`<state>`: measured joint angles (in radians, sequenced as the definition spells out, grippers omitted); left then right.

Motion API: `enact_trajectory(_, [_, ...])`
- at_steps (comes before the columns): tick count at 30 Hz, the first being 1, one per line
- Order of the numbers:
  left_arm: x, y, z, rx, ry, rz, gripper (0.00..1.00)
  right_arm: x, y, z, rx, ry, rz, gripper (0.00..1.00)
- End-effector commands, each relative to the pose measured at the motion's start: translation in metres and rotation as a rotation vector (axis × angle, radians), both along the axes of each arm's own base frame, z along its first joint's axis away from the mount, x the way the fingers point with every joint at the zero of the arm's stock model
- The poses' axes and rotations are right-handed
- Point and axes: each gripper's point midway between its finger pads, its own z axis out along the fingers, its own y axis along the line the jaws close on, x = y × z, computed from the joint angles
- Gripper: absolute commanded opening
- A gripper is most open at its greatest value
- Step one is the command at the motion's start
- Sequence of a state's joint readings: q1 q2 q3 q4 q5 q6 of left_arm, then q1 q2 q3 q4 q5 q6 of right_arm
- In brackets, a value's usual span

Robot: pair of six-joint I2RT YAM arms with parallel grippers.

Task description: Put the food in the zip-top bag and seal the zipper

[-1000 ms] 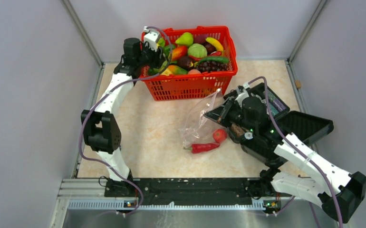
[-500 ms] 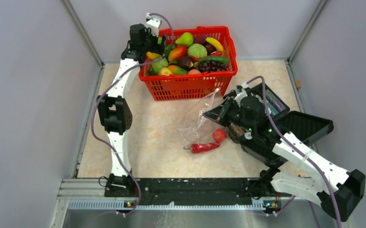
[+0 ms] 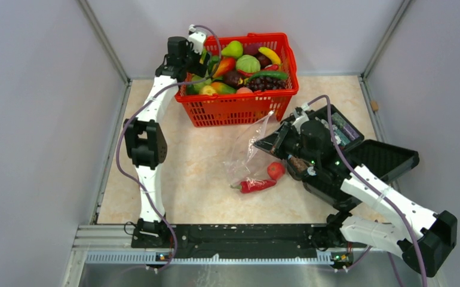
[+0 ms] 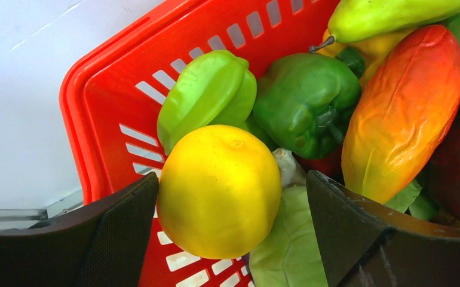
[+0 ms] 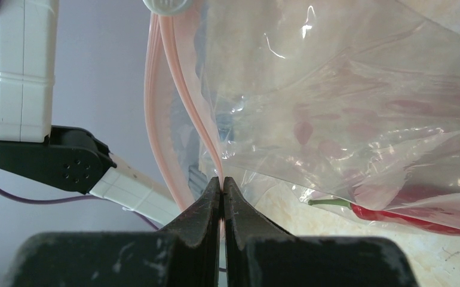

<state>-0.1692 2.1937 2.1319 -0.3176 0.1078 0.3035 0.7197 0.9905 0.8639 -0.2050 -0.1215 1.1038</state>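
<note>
At the left corner of the red basket (image 3: 239, 107), the left gripper (image 4: 232, 185) hangs released, its jaws spread wide on either side of a yellow lemon (image 4: 218, 191). Mid-table (image 3: 174, 173), the zip-top bag (image 3: 248, 146) is held up by one edge, with a red chili (image 3: 258, 186) and a red tomato (image 3: 276, 170) at its low end. The right gripper (image 5: 223, 182) is clenched on the bag's pinkish zipper (image 5: 180, 119).

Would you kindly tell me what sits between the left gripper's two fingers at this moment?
A yellow lemon, lying in the red basket. The left wrist view shows it, with the left gripper open and its fingers on either side.
</note>
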Motion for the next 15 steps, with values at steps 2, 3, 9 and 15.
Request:
enact_trajectory(2, [-0.021,0.006,-0.017,0.055,0.109,0.002,0.96,0.001,0.002,0.017,0.044,-0.041,0.003,0.00])
enact_trajectory(3, [-0.022,0.008,-0.020,0.075,0.117,0.006,0.98,0.000,0.001,0.017,0.044,-0.042,0.001,0.00])
enact_trajectory(9, [-0.018,0.022,-0.045,0.290,0.151,0.059,0.99,-0.001,0.002,0.017,0.048,-0.039,0.005,0.00])
enact_trajectory(15, [-0.018,0.029,-0.059,0.415,0.183,0.075,0.82,-0.001,0.001,0.018,0.048,-0.043,0.002,0.00])
